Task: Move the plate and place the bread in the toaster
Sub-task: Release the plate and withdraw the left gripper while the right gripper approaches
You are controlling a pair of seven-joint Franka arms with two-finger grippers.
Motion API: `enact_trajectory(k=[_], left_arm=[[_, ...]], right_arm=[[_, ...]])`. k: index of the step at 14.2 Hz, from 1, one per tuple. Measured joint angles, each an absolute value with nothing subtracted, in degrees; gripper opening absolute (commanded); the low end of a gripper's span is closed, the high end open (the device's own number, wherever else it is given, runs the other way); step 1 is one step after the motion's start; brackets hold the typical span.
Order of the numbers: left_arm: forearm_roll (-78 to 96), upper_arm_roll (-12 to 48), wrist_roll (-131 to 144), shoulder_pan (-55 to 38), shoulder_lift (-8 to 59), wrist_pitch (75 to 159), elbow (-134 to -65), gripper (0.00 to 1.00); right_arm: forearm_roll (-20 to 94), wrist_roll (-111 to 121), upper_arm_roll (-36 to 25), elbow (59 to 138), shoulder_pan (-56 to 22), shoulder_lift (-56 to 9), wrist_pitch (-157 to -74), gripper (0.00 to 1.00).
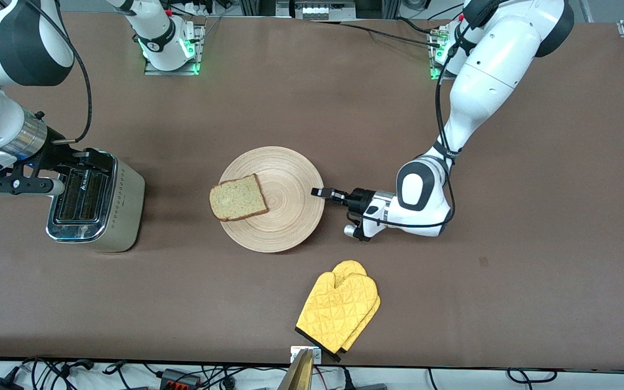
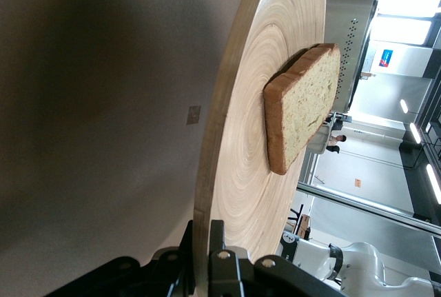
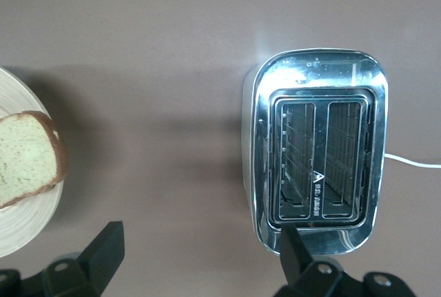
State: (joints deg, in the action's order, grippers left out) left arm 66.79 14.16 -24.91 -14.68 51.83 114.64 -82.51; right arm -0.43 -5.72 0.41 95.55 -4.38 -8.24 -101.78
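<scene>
At the middle of the table is the plate [image 1: 279, 197], a wide round disc of pale wood with ring grain, held up above the brown table [image 1: 312, 97] by the left gripper. On it rests the bread [image 1: 238, 197], one square slice with a dark crust, lying flat on the part of the plate toward the right arm's end, one corner reaching just past the rim. The left gripper [image 1: 318, 192] is raised above the table at the plate's edge on the side toward the left arm's end; in the left wrist view its two dark fingers [image 2: 222, 259] stand close together with the plate's thin rim [image 2: 207, 193] between them, closed onto the wood. Well apart from the plate, toward the right arm's end, stands the toaster [image 1: 98, 203], cream-sided with a chrome top and two open slots, both showing bare wire racks in the right wrist view [image 3: 320, 162]. The right gripper [image 1: 54, 173] hangs over the toaster's end; its fingers [image 3: 103, 249] are spread wide apart and hold nothing. A white cord [image 3: 412, 161] trails from the toaster onto the table. Nearer to the front camera than the plate lies a yellow quilted oven mitt [image 1: 339, 311], close to the table's edge.
</scene>
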Motion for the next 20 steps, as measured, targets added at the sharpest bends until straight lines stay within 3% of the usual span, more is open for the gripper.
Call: enact_trajectory(k=[5, 8, 10, 15, 20], left_arm=[[68.81, 14.15, -25.01, -16.86, 54.23, 120.09, -81.78, 0.03], [69.26, 14.15, -25.01, -18.18, 56.23, 121.61, -80.23, 0.16], [69.83, 14.13, -24.84, -18.88, 57.07, 122.47, -79.59, 0.33], [70.09, 13.78, -24.84, -18.53, 57.06, 121.91, -78.41, 0.41], [58.58, 13.09, -24.92, -11.38, 56.9, 112.29, -77.87, 0.42]], right_arm=[[-0.43, -5.72, 0.41, 95.56, -4.36, -8.29, -101.78, 1.0], [-0.43, -5.73, 0.41, 95.59, -4.26, -8.4, -101.74, 1.0], [-0.43, -5.73, 0.41, 95.62, -4.01, -8.45, -101.71, 1.0], [-0.43, -5.73, 0.41, 95.64, -3.87, -8.48, -101.69, 1.0], [-0.37, -5.74, 0.43, 95.96, -3.88, -9.08, -101.69, 1.0]])
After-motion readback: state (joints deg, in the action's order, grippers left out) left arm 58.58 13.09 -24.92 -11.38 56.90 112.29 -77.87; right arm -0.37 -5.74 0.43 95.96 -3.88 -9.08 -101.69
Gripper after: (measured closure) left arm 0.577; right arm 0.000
